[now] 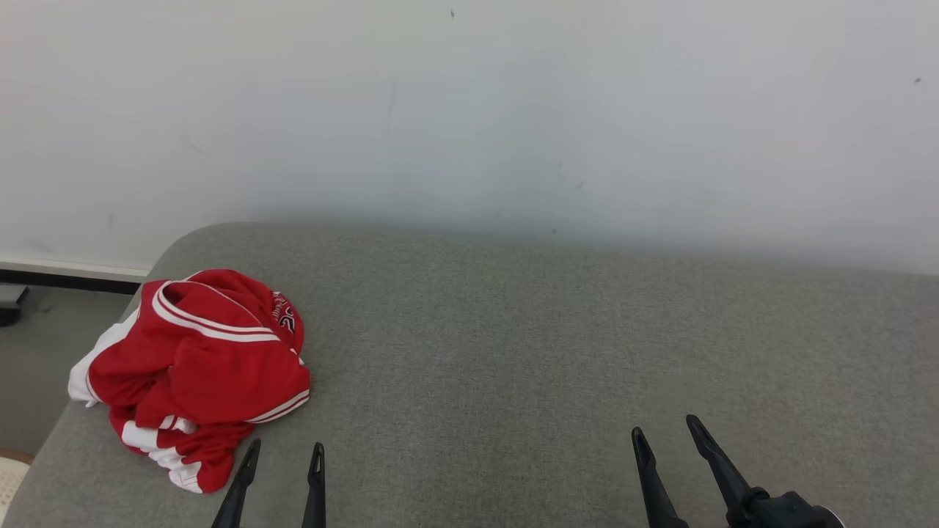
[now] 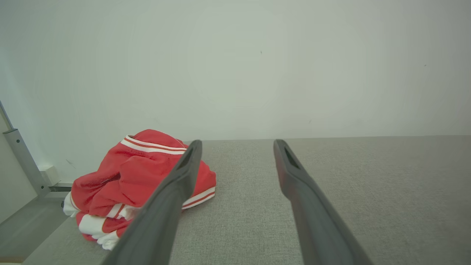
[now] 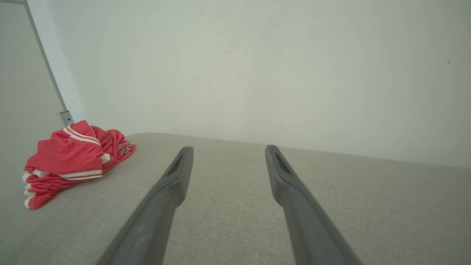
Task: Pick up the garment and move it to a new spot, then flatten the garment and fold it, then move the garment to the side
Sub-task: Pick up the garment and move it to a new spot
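Head view is showing the red-and-white garment [image 1: 194,367] lying crumpled at the left edge of the grey cushion [image 1: 513,352]. Left gripper [image 1: 286,444] is sitting just beside it, fingers spread and empty. Right gripper [image 1: 665,426] is holding well apart near the front edge, also spread.

Grey fabric surface [image 1: 513,352] against white wall [image 1: 469,110]; dark baseboard [image 1: 66,280] at far left.

Your head view looks down from above the red garment's [image 1: 198,367] near side toward the white wall [image 1: 469,110], your left wrist view sits low, close to the garment, your right wrist view low, farther off to its right, all share garment, grey fabric surface [image 1: 513,352], wall
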